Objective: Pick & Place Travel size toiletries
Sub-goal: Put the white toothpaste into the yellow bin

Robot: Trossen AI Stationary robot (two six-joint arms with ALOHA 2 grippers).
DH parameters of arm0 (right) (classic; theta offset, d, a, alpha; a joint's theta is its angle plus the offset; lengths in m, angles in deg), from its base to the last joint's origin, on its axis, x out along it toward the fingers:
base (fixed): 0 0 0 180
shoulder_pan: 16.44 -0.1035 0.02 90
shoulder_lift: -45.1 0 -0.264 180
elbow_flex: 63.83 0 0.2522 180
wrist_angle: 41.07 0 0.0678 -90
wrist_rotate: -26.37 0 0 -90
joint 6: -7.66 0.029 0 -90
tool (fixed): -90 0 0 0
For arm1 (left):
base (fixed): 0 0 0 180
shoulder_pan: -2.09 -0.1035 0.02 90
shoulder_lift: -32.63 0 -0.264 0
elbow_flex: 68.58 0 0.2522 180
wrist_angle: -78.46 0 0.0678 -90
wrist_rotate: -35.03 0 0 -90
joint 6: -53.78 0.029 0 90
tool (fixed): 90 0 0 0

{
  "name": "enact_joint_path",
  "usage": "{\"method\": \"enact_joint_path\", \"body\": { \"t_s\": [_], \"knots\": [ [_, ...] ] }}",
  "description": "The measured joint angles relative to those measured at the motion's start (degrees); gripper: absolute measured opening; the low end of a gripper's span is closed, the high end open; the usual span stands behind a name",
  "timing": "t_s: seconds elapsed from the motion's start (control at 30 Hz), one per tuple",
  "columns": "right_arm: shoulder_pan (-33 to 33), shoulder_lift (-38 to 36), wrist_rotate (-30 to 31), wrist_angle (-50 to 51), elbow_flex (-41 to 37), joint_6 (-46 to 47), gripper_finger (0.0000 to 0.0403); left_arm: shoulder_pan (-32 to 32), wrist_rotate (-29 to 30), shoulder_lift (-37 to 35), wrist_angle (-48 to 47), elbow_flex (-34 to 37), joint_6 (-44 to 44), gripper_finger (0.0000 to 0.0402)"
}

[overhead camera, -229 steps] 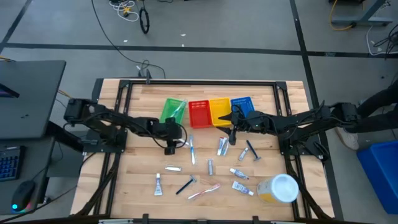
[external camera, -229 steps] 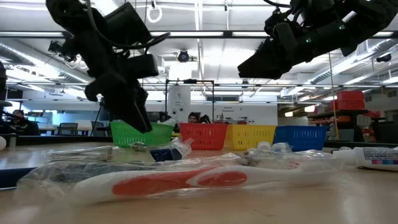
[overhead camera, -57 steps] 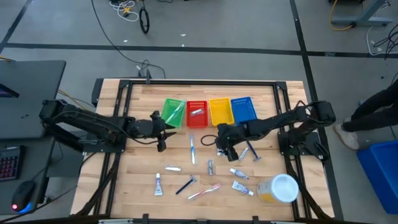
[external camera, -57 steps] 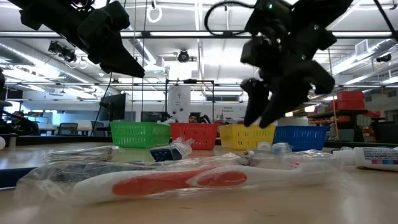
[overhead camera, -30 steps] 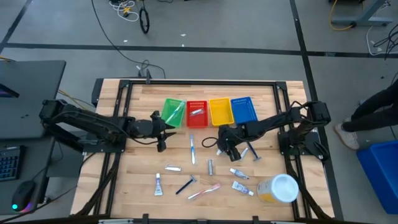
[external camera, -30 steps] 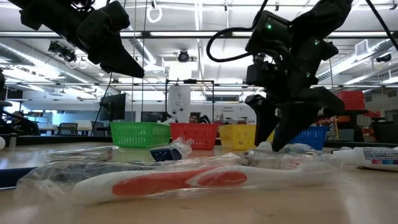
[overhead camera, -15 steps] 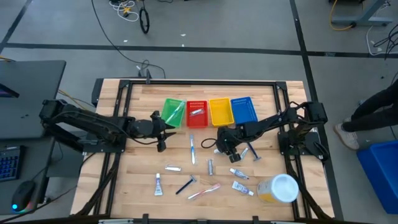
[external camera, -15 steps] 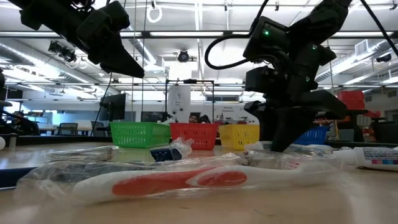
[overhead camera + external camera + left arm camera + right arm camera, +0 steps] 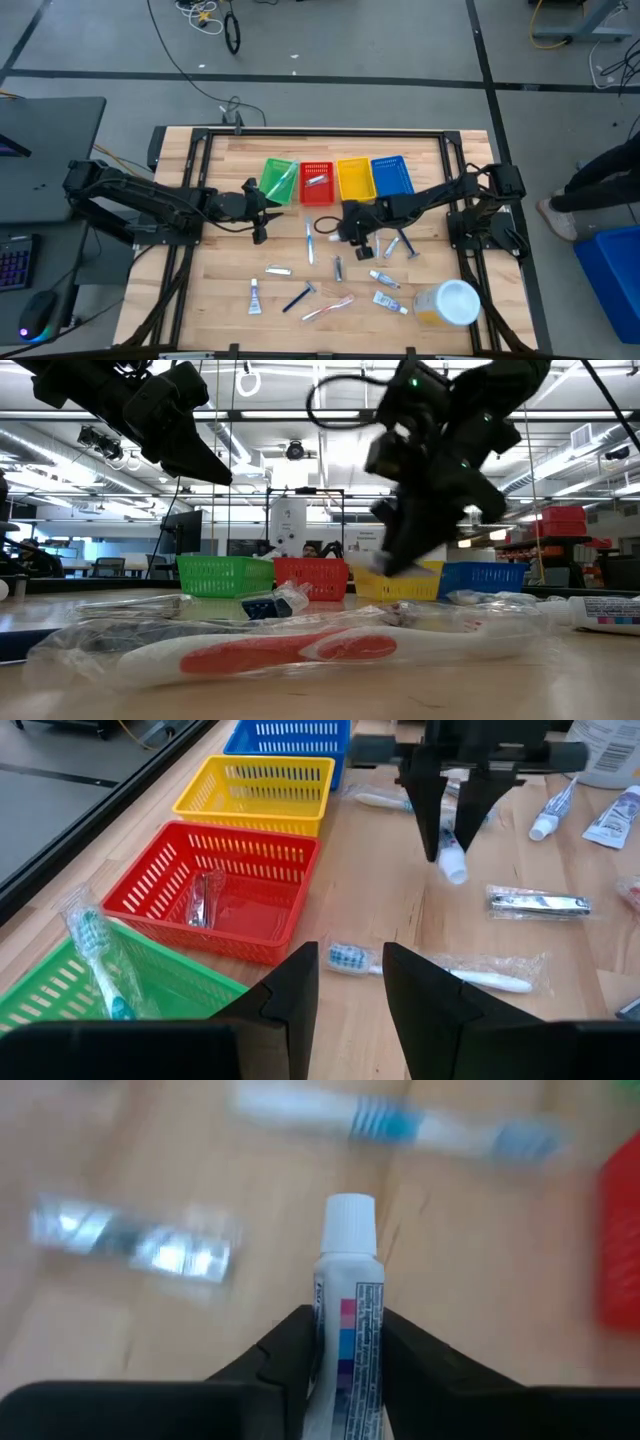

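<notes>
White-capped tube (image 9: 347, 1320) pinched in my right gripper (image 9: 340, 1342)

It hangs above the worktop (image 9: 220, 270) — near a blue-bristled toothbrush (image 9: 400, 1125) and silvery tube (image 9: 135, 1245); my left gripper (image 9: 350, 965) waits, slightly parted, by the green basket.

Grey floor (image 9: 330, 60) with dark seams, loose cables (image 9: 215, 20), bright ceiling lights (image 9: 320, 455), distant desks.

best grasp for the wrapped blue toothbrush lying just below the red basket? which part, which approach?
Likely the handle's middle, from straight above, fingers across its width. The toothbrush lies flat and runs away from the red basket with bare wood on both sides; its wrapper may slip, so avoid the thin ends.
</notes>
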Motion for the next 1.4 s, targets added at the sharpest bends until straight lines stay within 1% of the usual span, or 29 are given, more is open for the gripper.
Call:
{"method": "enact_joint_path", "body": {
  "t_s": [0.13, 0.27, 0.3, 0.4, 0.57, 0.63, 0.67, 0.73, 0.83, 0.9, 1.03, 1.13, 1.2, 1.27, 1.4],
  "knots": [
    [0.09, -0.41, 3.96, -2.10, 2.21, 0.53, 0.0101, 0.00, 0.00, 0.01, 0.15, -0.02, 0.00, 0.0122],
    [0.14, -1.33, 7.84, -1.49, 3.52, -0.70, 0.0100, 0.00, 0.00, 0.02, 0.28, -0.02, 0.00, 0.0122],
    [0.16, -1.92, 9.61, -1.14, 3.59, -0.77, 0.0100, 0.00, 0.00, 0.02, 0.36, -0.03, 0.00, 0.0122],
    [0.41, -3.60, 17.95, -1.24, 4.40, 1.02, 0.0099, 0.00, -0.02, 0.02, 0.39, -0.04, -0.25, 0.0122],
    [2.88, -6.20, 35.61, -2.45, 4.43, 10.65, 0.0099, 0.00, 0.00, 0.02, 0.85, -0.07, -0.33, 0.0122],
    [4.94, -6.34, 40.28, -1.83, 4.39, 13.66, 0.0099, 0.00, -0.01, 0.02, 1.07, -0.07, -0.27, 0.0122],
    [6.21, -6.31, 41.19, -1.24, 4.25, 15.29, 0.0099, -0.01, -0.02, 0.02, 1.37, -0.07, -0.17, 0.0122],
    [8.99, -5.96, 40.07, -0.80, 3.75, 19.77, 0.0099, -0.02, 0.00, 0.02, 1.42, -0.07, -0.17, 0.0122],
    [13.20, -5.34, 33.44, 0.12, 2.41, 26.40, 0.0099, -0.01, 0.00, 0.04, 1.42, -0.07, -0.20, 0.0122],
    [15.56, -4.87, 30.58, -0.59, 1.31, 28.28, 0.0100, 0.00, -0.02, 0.04, 1.39, -0.07, -0.01, 0.0122],
    [19.06, -4.90, 30.45, -1.94, -2.12, 31.42, 0.0099, 0.00, 0.00, 0.04, 1.38, -0.07, 0.02, 0.0122],
    [20.70, -4.91, 28.16, -3.71, -4.23, 31.95, 0.0100, -0.01, 0.00, 0.04, 1.36, -0.07, 0.02, 0.0122],
    [21.20, -4.91, 24.07, -5.74, -5.25, 31.31, 0.0103, -0.01, 0.06, 0.04, 1.39, -0.07, 0.02, 0.0122],
    [21.42, -4.91, 21.22, -6.91, -6.02, 30.87, 0.0106, -0.01, 0.18, 0.04, 1.39, -0.07, 0.34, 0.0122],
    [21.40, -4.91, 19.63, -9.44, -6.83, 28.84, 0.0117, 0.00, 0.20, 0.04, 1.40, -0.07, 0.46, 0.0122]
  ]
}}
